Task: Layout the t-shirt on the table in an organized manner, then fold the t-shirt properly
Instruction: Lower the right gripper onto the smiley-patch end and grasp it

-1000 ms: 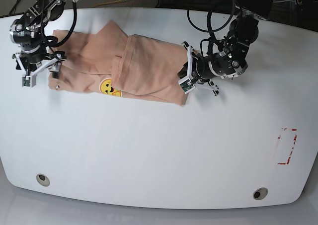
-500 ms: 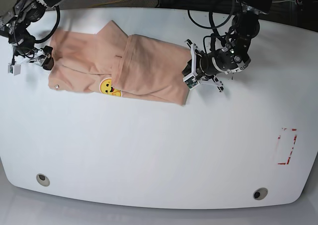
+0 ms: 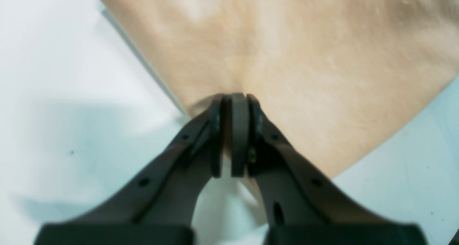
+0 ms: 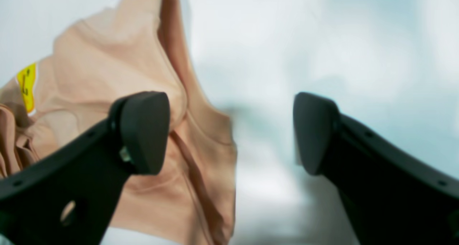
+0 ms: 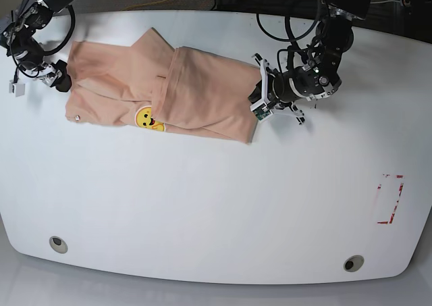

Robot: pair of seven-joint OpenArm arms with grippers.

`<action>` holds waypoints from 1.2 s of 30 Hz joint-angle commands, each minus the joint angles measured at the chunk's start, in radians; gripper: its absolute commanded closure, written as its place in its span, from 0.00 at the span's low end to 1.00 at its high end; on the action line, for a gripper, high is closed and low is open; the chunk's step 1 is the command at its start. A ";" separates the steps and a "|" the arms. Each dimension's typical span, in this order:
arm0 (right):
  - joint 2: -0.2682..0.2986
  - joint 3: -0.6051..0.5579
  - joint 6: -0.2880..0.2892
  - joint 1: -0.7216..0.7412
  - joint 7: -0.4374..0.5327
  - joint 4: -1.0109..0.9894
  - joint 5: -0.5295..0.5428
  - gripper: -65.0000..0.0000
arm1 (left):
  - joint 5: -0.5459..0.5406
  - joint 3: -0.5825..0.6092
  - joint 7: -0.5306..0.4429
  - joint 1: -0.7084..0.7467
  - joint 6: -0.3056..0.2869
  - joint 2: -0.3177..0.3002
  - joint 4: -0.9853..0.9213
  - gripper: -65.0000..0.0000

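The peach-pink t-shirt [image 5: 196,93] lies partly folded at the back of the white table [image 5: 202,205], with its yellow emoji [image 5: 144,118] showing near the front edge of the cloth. My left gripper [image 5: 260,100] is at the shirt's right edge. In the left wrist view this gripper [image 3: 233,101] is shut, pinching the t-shirt [image 3: 287,40], which puckers at the tips. My right gripper [image 5: 37,83] hovers just off the shirt's left edge. In the right wrist view it [image 4: 229,133] stands open with nothing between its fingers, and the t-shirt [image 4: 107,69] lies under its left finger.
A red rectangle outline [image 5: 390,198] marks the table at the right. Two round grommet holes [image 5: 58,243] [image 5: 352,263] sit near the front edge. Black cables hang over the back edge behind both arms.
My right gripper has moved down and to the left, still open. The left gripper has shifted slightly right, still shut at the shirt's edge.
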 commanded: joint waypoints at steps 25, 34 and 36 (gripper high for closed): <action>-0.104 -0.168 0.001 -0.017 -0.009 0.008 0.101 0.21 | -0.007 -0.003 -0.011 0.014 0.000 -0.001 0.015 0.96; -0.109 -0.170 0.001 -0.038 -0.009 0.009 0.103 0.48 | -0.007 -0.003 -0.011 0.014 -0.002 -0.003 0.015 0.96; -0.109 -0.170 0.001 -0.041 -0.009 0.009 0.103 0.60 | -0.007 -0.003 -0.011 0.014 -0.002 -0.003 0.015 0.96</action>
